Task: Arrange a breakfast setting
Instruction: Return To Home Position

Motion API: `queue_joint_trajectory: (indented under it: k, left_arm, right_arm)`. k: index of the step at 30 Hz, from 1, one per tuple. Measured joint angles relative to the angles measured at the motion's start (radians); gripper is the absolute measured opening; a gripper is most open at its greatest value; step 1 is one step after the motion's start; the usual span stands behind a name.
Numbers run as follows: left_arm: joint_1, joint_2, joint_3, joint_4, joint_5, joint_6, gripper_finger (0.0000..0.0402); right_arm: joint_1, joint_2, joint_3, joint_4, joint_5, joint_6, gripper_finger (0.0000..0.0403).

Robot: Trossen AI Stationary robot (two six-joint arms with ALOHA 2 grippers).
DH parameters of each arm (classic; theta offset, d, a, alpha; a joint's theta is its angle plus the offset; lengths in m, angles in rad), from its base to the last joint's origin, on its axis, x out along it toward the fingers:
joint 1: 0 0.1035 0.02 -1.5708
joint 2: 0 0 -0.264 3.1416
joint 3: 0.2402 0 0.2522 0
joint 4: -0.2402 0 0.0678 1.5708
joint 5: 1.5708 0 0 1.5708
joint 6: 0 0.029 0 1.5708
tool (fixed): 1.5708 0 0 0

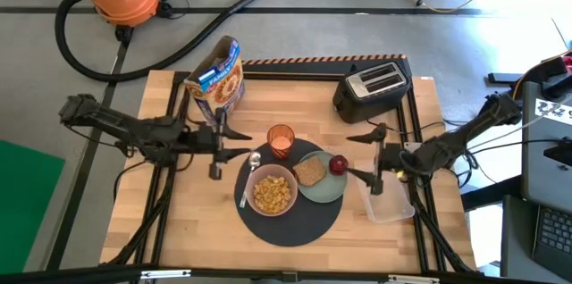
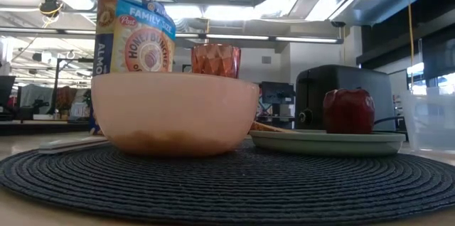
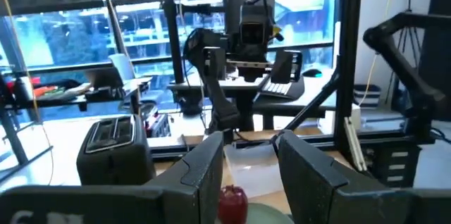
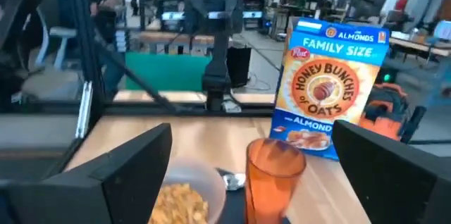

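Left gripper hangs spread at the mat's ten o'clock; right gripper, also spread, at two o'clock.

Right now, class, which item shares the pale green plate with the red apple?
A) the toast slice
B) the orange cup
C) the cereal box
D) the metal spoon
A: in the high view the toast slice lies on the pale green plate beside the red apple, while the metal spoon and orange cup stand off the plate on the dark-grey mat.
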Motion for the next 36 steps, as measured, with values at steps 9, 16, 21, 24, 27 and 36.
queue_joint_trajectory:
  k: [9, 16, 21, 24, 27, 36]
  left_arm:
    - [-0.001, -0.043, -0.304, 0.304, -0.036, -0.002, 0.0126]
    - [0.077, -0.044, -0.449, 0.506, -0.022, -0.019, 0.0126]
    - [0.131, -0.045, -0.463, 0.493, 0.044, -0.03, 0.0126]
    - [0.156, -0.087, -0.464, 0.482, 0.052, -0.029, 0.0126]
    - [0.176, -0.151, -0.464, 0.42, 0.052, -0.03, 0.0126]
    - [0.182, -0.358, -0.523, 0.223, 0.051, -0.061, 0.0126]
  right_arm:
    - [-0.01, -0.202, -0.208, 0.11, -0.19, -0.184, 0.0379]
    - [-0.172, -0.354, -0.498, 0.414, -0.238, -0.151, 0.0379]
    - [-0.348, -0.406, -0.573, 0.456, -0.354, -0.076, 0.0379]
    - [-0.437, -0.441, -0.566, 0.365, -0.414, -0.046, 0.0379]
    - [-0.503, -0.487, -0.546, 0.226, -0.456, -0.026, 0.0379]
    - [-0.598, -0.69, -0.541, -0.046, -0.528, 0.037, 0.0379]
